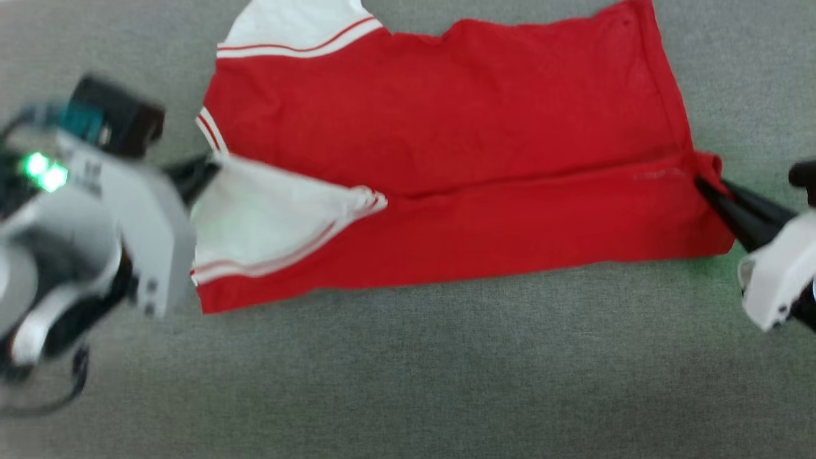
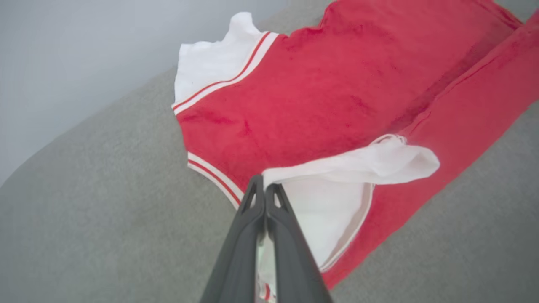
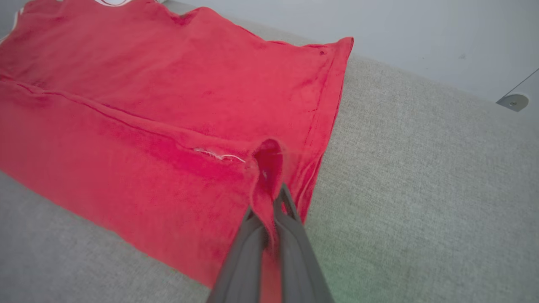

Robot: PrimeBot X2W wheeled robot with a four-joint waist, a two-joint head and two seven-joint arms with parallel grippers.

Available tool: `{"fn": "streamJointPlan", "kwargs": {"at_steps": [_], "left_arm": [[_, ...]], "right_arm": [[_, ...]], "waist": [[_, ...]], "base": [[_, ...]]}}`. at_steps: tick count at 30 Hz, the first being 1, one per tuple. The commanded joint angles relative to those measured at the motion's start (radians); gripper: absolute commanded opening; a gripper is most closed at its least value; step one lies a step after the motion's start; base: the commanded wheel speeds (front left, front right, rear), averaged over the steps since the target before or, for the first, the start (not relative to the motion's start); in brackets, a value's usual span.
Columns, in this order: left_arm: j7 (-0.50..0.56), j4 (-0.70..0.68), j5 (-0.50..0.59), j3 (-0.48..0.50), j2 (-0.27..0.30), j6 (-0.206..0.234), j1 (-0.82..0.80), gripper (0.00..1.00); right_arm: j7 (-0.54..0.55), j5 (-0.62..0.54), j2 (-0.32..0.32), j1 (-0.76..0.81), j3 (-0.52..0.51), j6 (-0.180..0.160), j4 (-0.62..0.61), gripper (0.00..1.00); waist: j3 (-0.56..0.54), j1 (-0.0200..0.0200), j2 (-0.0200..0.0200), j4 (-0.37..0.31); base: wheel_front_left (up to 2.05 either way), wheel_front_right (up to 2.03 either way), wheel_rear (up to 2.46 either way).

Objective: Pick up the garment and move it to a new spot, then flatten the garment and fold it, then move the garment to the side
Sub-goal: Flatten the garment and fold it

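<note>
The garment (image 1: 446,127) lies spread on the grey surface, plain red side up, with its near long edge folded over toward the middle. My left gripper (image 1: 207,172) is shut on the white sleeve (image 1: 268,217) at the shirt's left end; in the left wrist view the sleeve (image 2: 337,176) is pinched at the fingertips of that gripper (image 2: 264,185) and lifted over the red body. My right gripper (image 1: 704,186) is shut on the red hem corner at the right end; the right wrist view has the cloth (image 3: 168,105) bunched between the tips of that gripper (image 3: 269,198).
Grey fabric surface (image 1: 408,382) runs wide in front of and to both sides of the shirt. A pale wall (image 3: 421,33) stands beyond the surface's far edge. A small round fitting (image 3: 513,101) sits at the right edge of the right wrist view.
</note>
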Motion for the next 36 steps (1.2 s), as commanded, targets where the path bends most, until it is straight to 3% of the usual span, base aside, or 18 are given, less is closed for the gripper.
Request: {"fn": "streamJointPlan", "kwargs": {"at_steps": [1, 11, 24, 25, 26, 28, 29, 30, 32, 33, 36], "left_arm": [[0.026, 0.09, 0.017, -0.015, -0.066, -0.051, -0.07, 0.0], [0.1, 0.434, 0.006, -0.088, -0.26, -0.173, -0.191, 0.0], [0.19, 0.741, -0.027, -0.147, -0.386, -0.207, -0.217, 0.0], [0.186, 0.752, -0.027, -0.146, -0.392, -0.208, -0.22, 0.05], [0.18, 0.761, -0.026, -0.144, -0.4, -0.207, -0.225, 0.18], [0.169, 0.775, -0.021, -0.14, -0.409, -0.206, -0.235, 0.61], [0.163, 0.779, -0.017, -0.14, -0.414, -0.208, -0.24, 0.97], [0.158, 0.783, -0.017, -0.14, -0.418, -0.212, -0.244, 1.0], [0.146, 0.788, -0.016, -0.136, -0.422, -0.218, -0.25, 1.0], [0.139, 0.79, -0.013, -0.137, -0.424, -0.218, -0.251, 1.0], [0.122, 0.793, -0.012, -0.131, -0.425, -0.213, -0.251, 1.0]], "right_arm": [[0.015, -0.008, 0.01, -0.06, 0.021, -0.001, 0.042, 0.0], [0.053, 0.045, 0.049, -0.204, 0.132, -0.001, 0.219, 0.0], [0.128, 0.144, 0.075, -0.304, 0.254, -0.001, 0.36, 0.0], [0.13, 0.15, 0.077, -0.31, 0.26, -0.001, 0.367, 0.0], [0.133, 0.155, 0.078, -0.317, 0.265, -0.001, 0.375, 0.0], [0.135, 0.164, 0.081, -0.326, 0.273, -0.001, 0.39, 0.0], [0.14, 0.169, 0.081, -0.331, 0.276, -0.001, 0.4, 0.13], [0.146, 0.172, 0.079, -0.334, 0.279, -0.001, 0.411, 0.32], [0.157, 0.178, 0.081, -0.341, 0.29, -0.001, 0.424, 0.93], [0.159, 0.181, 0.082, -0.344, 0.291, -0.001, 0.432, 1.0], [0.153, 0.189, 0.085, -0.352, 0.292, -0.001, 0.444, 1.0]], "waist": [[0.029, 0.0, -0.0001, -0.006], [0.061, 0.0, -0.0001, -0.005], [0.053, 0.0, -0.0001, -0.007], [0.05, 0.0, -0.0001, -0.007], [0.045, 0.0, -0.0001, -0.005], [0.034, 0.0, -0.0001, -0.003], [0.028, 0.0, -0.0001, 0.0], [0.02, 0.0, -0.0001, 0.003], [0.005, 0.0, -0.0001, 0.008], [-0.003, 0.0, -0.0001, 0.011], [-0.029, 0.0, -0.0001, 0.02]], "base": [[0.0, 0.0, 0.0], [0.0, 0.0, 0.0], [0.0, 0.0, 0.0], [0.0, 0.0, 0.0], [0.0, 0.0, 0.0], [0.0, 0.0, 0.0], [0.0, 0.0, 0.0], [0.0, 0.0, 0.0], [0.0, 0.0, 0.0], [0.0, 0.0, 0.0], [0.0, 0.0, 0.0]]}}
